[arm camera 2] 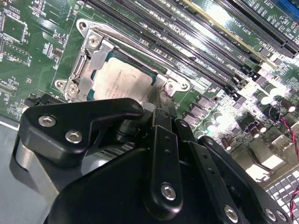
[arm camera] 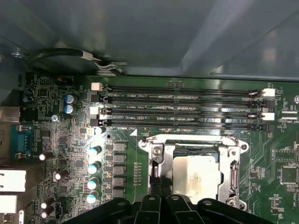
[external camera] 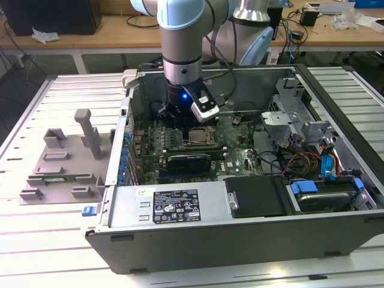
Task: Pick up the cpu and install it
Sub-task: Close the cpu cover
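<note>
The cpu [arm camera 2: 124, 81] lies flat in its socket on the green motherboard [external camera: 237, 150], its pale silver top showing inside the metal frame [arm camera: 156, 154] in both wrist views. In the exterior view the cpu [external camera: 200, 135] is just below the arm's wrist. My gripper [arm camera: 159, 184] hangs low over the socket. Its two thin fingertips are pressed together at the frame's edge beside the cpu [arm camera: 196, 175]. Nothing shows between them. In the second wrist view the black gripper [arm camera 2: 159, 113] body covers the near edge of the socket.
Several memory slots [arm camera: 182, 107] run beside the socket. A dark expansion card [external camera: 189, 161] and the power supply [external camera: 174, 204] sit nearer the case front. Drive bays and cables [external camera: 312, 156] crowd the exterior view's right. A grey parts fixture [external camera: 66, 162] lies outside the case.
</note>
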`<state>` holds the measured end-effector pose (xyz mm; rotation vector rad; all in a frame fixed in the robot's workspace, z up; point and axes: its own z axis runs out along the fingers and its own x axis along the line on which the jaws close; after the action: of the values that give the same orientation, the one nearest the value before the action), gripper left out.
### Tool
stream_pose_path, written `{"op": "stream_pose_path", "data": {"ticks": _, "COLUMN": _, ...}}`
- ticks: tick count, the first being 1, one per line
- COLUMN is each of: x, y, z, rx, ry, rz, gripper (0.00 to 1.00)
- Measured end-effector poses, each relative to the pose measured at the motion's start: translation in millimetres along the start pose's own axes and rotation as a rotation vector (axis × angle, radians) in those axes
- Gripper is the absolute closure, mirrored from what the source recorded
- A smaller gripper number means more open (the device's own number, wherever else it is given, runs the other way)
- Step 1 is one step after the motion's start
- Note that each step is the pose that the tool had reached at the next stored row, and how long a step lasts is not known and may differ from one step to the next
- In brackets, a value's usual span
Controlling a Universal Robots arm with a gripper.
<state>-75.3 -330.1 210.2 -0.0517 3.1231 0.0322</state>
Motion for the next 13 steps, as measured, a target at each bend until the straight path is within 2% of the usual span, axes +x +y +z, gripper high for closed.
{"op": "stream_pose_path", "data": {"ticks": 4, "x": -1.5, "y": -0.1, "z": -0.2, "rx": 0.0003, "ry": 0.0003, "rz": 0.0, "gripper": 0.89}}
{"op": "stream_pose_path", "data": {"ticks": 6, "x": -9.9, "y": -0.3, "z": 0.1, "rx": 0.0, "ry": 0.0001, "rz": 0.0, "gripper": 0.89}}
{"op": "stream_pose_path", "data": {"ticks": 7, "x": -16.7, "y": -0.6, "z": 0.2, "rx": 0.0, "ry": 0.0, "rz": 0.0, "gripper": 0.89}}
{"op": "stream_pose_path", "data": {"ticks": 10, "x": -27.4, "y": -0.9, "z": 0.4, "rx": 0.0, "ry": 0.0, "rz": 0.0, "gripper": 0.89}}
{"op": "stream_pose_path", "data": {"ticks": 13, "x": -31.1, "y": -1.0, "z": -1.6, "rx": 0.0, "ry": 0.0, "rz": 0.0, "gripper": 0.89}}
